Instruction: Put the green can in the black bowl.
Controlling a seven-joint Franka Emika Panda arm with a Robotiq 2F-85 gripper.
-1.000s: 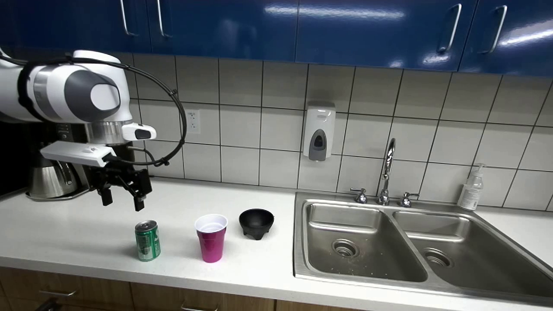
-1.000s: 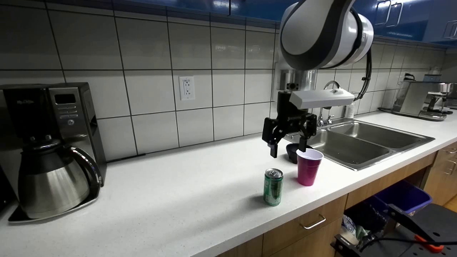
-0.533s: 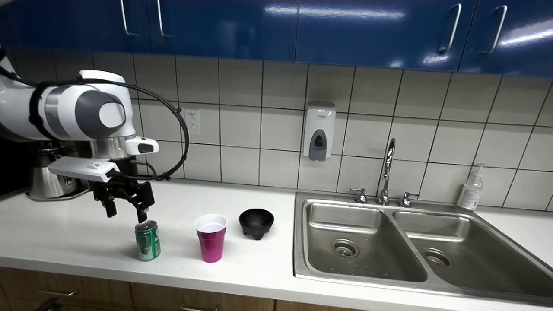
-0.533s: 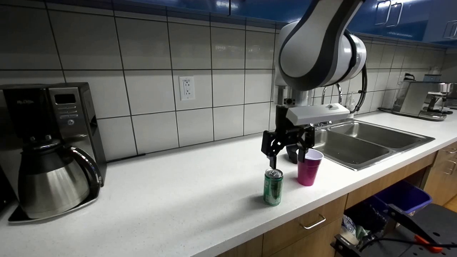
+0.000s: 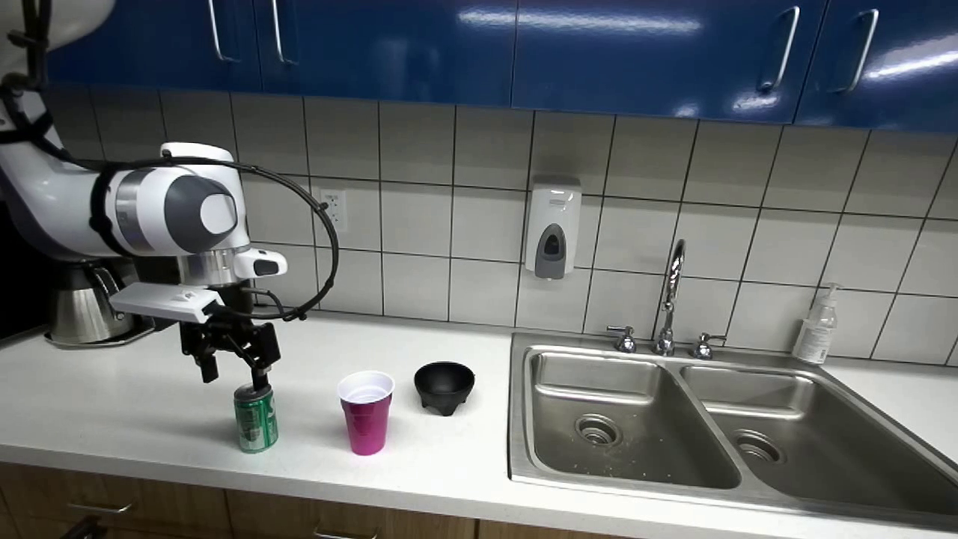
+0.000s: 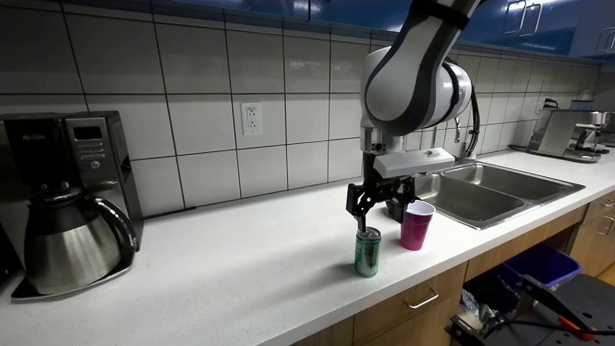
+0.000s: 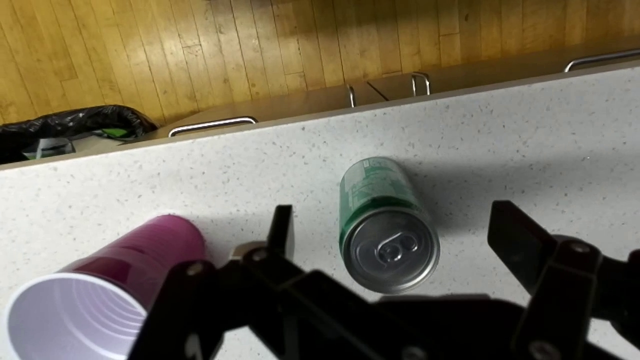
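Blue cupboards [image 5: 389,52] hang along a pale tiled wall [image 6: 202,125], up higher than the jaws. Below the jaws is a white tabletop [image 6: 216,264] with tiny specks. A white and gray arm [image 6: 408,91] points the jaws down at the green can [image 7: 385,225]. The jaws are spread wide. In the wrist view, the can shows between them, with some space on each side. It stands up straight on the tabletop, and its silver lid faces the jaws. In both exterior views, a jaw covers a bit of the lid, but it is hard to tell from there if they touch. To one side of the jaws, near the can, stands a pink cup [image 5: 367,419] with a white inside. Past the cup, on that same side of the jaws, is the black bowl [image 5: 444,391], sitting on stubby feet. Even farther that way is a metal sink [image 5: 636,457] with two parts and a shiny tap [image 5: 668,307]. On the opposite side of the jaws, well away from them, is a coffee maker [image 6: 89,175] with a silver pot [image 6: 72,252]. Beyond the jaws in the wrist view, past the tabletop's edge, are a wood floor [image 7: 240,50] and a black bag [image 7: 90,120].
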